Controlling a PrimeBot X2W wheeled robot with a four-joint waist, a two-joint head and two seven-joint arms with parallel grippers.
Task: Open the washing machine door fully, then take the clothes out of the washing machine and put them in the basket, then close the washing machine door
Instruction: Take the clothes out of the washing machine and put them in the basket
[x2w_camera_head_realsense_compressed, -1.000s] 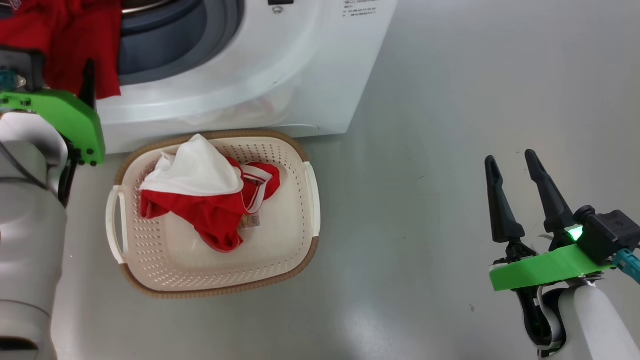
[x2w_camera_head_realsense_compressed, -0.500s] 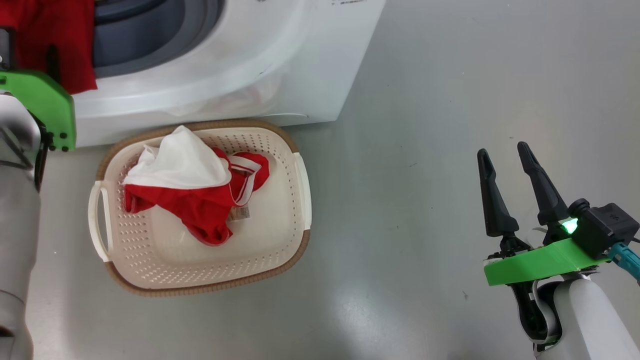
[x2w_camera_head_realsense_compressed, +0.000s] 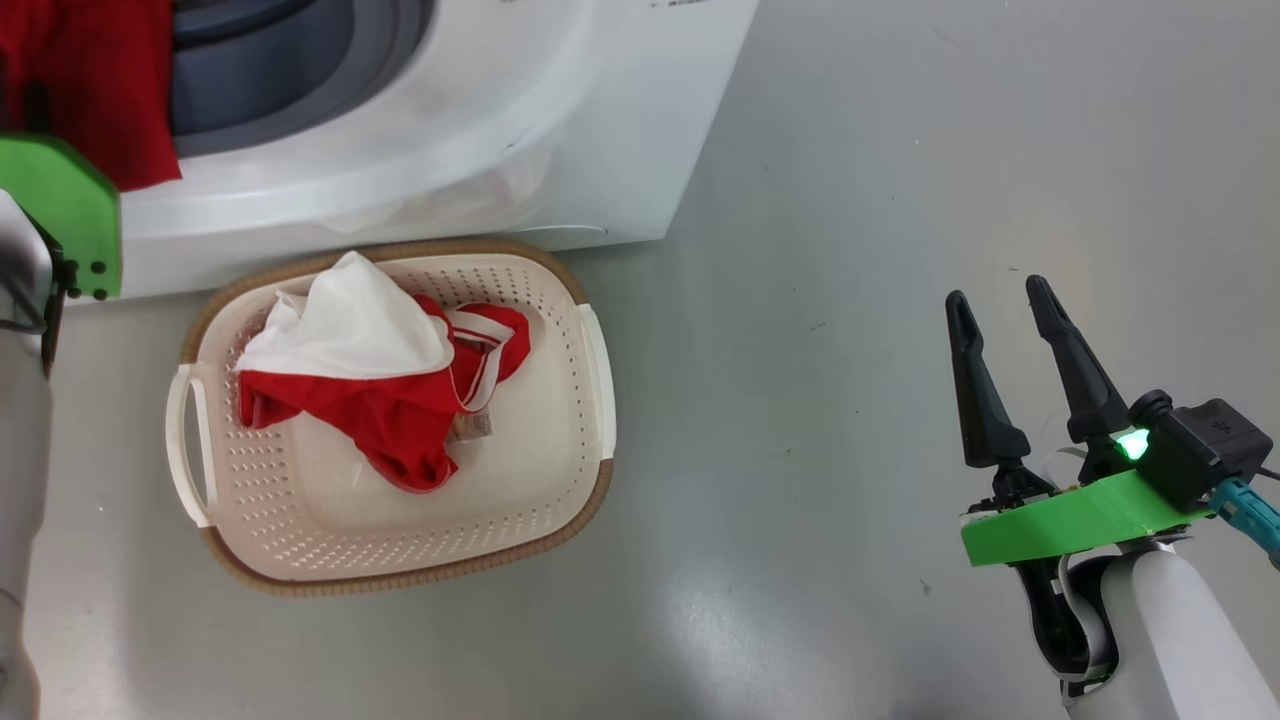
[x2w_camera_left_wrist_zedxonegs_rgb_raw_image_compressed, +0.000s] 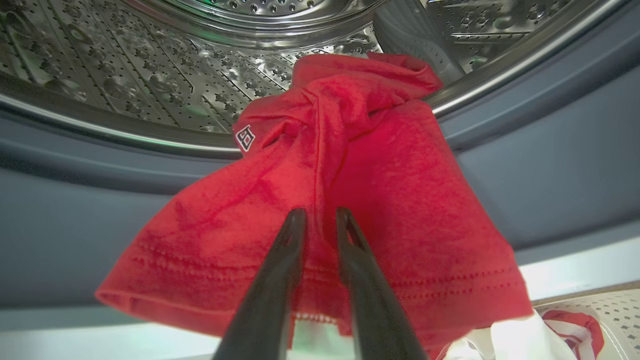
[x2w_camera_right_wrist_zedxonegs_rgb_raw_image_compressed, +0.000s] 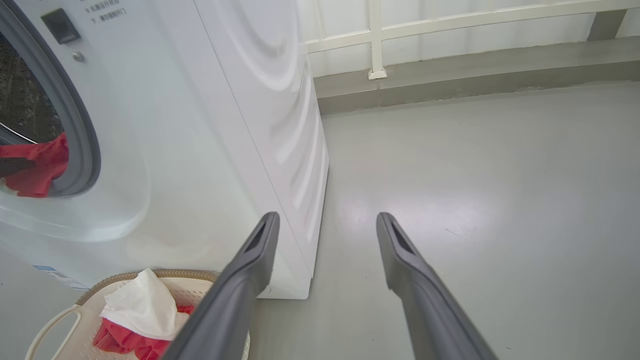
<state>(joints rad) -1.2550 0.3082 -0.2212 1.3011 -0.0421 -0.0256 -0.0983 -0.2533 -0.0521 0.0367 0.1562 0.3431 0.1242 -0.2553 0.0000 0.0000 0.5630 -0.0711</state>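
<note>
Left pincer (x2w_camera_left_wrist_zedxonegs_rgb_raw_image_compressed: 318, 215) against draped red clothes (x2w_camera_left_wrist_zedxonegs_rgb_raw_image_compressed: 395, 165)

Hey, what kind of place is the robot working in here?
Likely a laundry room or a test space set up as one: a front-loading washer, a basket holding clothes, and a bare grey floor.

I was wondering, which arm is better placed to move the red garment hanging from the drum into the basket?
Left: the left tool is pinching the red garment at the mouth of the drum, with the basket close below. The right tool stands open over bare floor, off to the side.
</note>
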